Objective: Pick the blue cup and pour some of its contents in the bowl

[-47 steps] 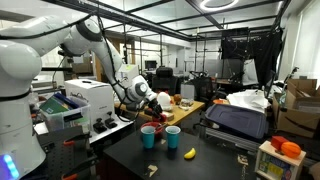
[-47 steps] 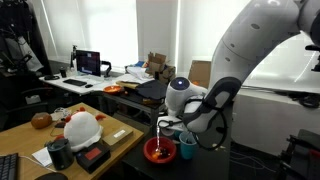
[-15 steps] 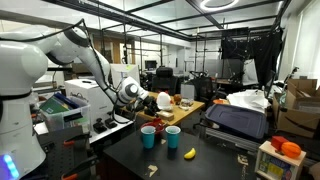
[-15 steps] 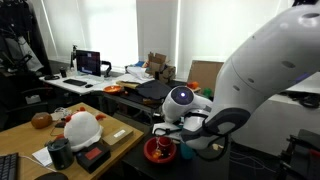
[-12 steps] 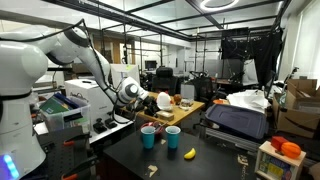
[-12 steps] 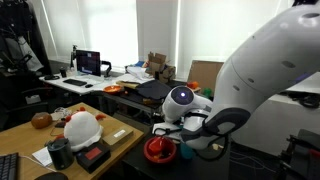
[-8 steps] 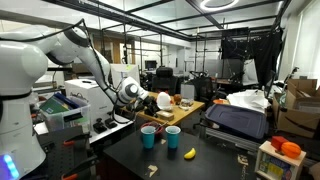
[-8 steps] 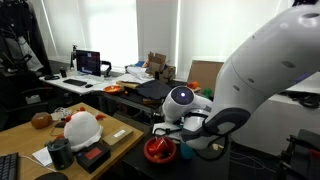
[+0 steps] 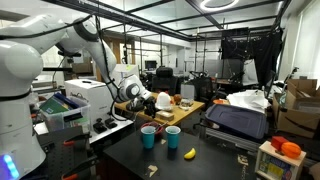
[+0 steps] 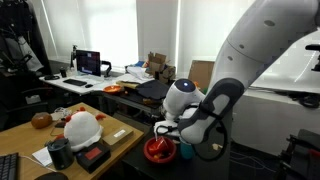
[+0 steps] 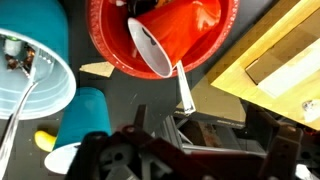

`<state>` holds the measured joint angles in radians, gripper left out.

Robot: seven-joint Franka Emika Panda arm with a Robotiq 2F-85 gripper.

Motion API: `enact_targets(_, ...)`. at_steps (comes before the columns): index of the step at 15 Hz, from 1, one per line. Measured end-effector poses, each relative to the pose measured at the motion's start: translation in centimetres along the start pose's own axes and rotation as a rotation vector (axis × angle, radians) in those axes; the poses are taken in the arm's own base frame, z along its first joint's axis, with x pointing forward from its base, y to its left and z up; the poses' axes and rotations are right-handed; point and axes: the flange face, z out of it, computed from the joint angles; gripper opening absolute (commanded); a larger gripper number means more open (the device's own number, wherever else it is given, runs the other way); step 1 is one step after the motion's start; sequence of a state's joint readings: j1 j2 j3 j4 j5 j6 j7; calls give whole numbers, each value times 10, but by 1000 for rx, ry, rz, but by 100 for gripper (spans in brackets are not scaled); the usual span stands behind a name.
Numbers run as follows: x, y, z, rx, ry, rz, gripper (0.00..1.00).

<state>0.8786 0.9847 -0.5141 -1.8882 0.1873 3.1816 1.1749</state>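
Two blue cups (image 9: 148, 136) (image 9: 172, 135) stand side by side on the black table (image 9: 200, 160), just in front of the red bowl (image 9: 160, 121). In the wrist view the red bowl (image 11: 165, 35) holds a red cup (image 11: 150, 48). One blue cup (image 11: 30, 70) with something inside is at the left edge, and a second blue cup (image 11: 85, 125) stands below it. My gripper (image 9: 143, 100) (image 10: 163, 128) (image 11: 200, 130) hovers above and behind the bowl. It is open and holds nothing. My arm hides most of the blue cup (image 10: 187, 150) beside the bowl (image 10: 160, 150).
A banana (image 9: 190, 152) lies on the black table near the cups. A wooden table (image 11: 270, 60) adjoins the bowl's side. A white machine (image 9: 85, 100) stands behind my arm, a black case (image 9: 240, 120) lies beyond the cups, and a white-and-red plush toy (image 10: 80, 127) sits on a desk.
My arm's elbow has swung upward and the wrist has lifted a little over the bowl. The cups and the bowl have stayed in place.
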Motion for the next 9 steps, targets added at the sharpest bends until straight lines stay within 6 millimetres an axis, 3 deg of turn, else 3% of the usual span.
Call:
enact_targets(5, 39, 5, -6, 53, -123, 32, 100)
enact_targets(9, 51, 15, -2, 61, -204, 43, 100)
